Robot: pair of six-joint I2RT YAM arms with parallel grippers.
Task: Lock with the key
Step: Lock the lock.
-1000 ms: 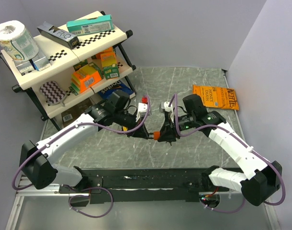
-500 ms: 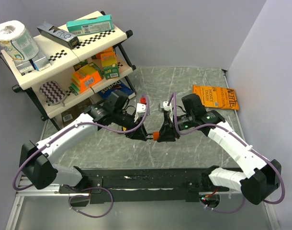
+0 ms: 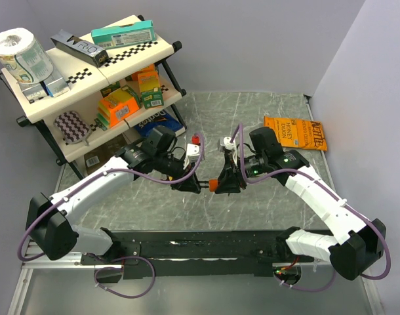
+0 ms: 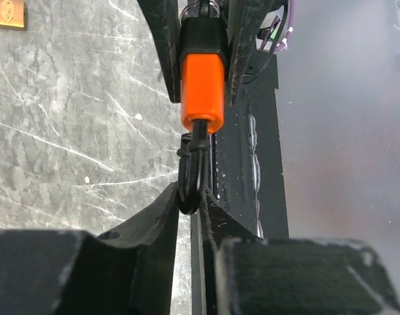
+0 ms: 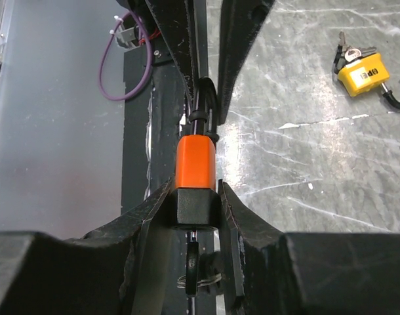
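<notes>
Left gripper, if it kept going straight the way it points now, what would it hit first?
The orange padlock, directly ahead: the left gripper is shut on its black shackle. Just beyond, the right gripper clamps the padlock's black end.

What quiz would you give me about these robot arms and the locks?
1. Which gripper holds the body of the orange lock? A left, B right, C neither.
2. True or false: a gripper holds the yellow lock.
3. Fill in: the left gripper pinches the orange lock's ____.
Key: 1 B, the right gripper. 2 false, it lies on the table. 3 shackle.
</notes>
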